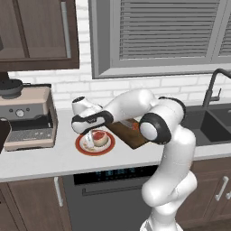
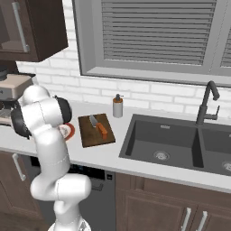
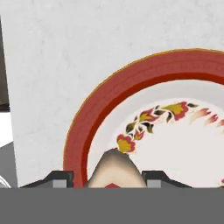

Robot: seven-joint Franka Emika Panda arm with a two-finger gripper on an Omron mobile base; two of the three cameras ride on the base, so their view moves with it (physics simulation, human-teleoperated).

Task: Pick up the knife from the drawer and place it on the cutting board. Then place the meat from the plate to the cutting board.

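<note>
The gripper (image 1: pixel 91 137) is down over the plate (image 1: pixel 82 146), its two finger tips either side of the meat (image 1: pixel 101 139). In the hand view the pale fatty end of the steak (image 3: pixel 114 169) rises right between the dark tips, with the plate's red rim (image 3: pixel 87 131) curving away ahead of the hand and the flowered cream centre beyond. The jaws stand part-way in around the slab, but I cannot tell whether they have actually pinched it or are only bracketing it; the steak appears to sit on the plate, not lifted.

That placing makes sense: the knife (image 2: pixel 100 127) already lies on the cutting board (image 2: pixel 95 130), orange handle and grey blade flat on the dark wood, so by my reckoning the first half of the job is done and the steak is what remains. The board sits just beside the plate, on the sink side of the hand, so the carry should be short once the grip is sure.

All this stands on a pale speckled countertop (image 1: pixel 45 160). On the hand's far side from the board is an espresso machine (image 1: pixel 27 119); past the board are a soap dispenser (image 2: pixel 117 106), a dark double sink (image 2: pixel 162 142) and a black tap (image 2: pixel 207 104). Behind is white brick, a shuttered window and dark wood cabinets.
</note>
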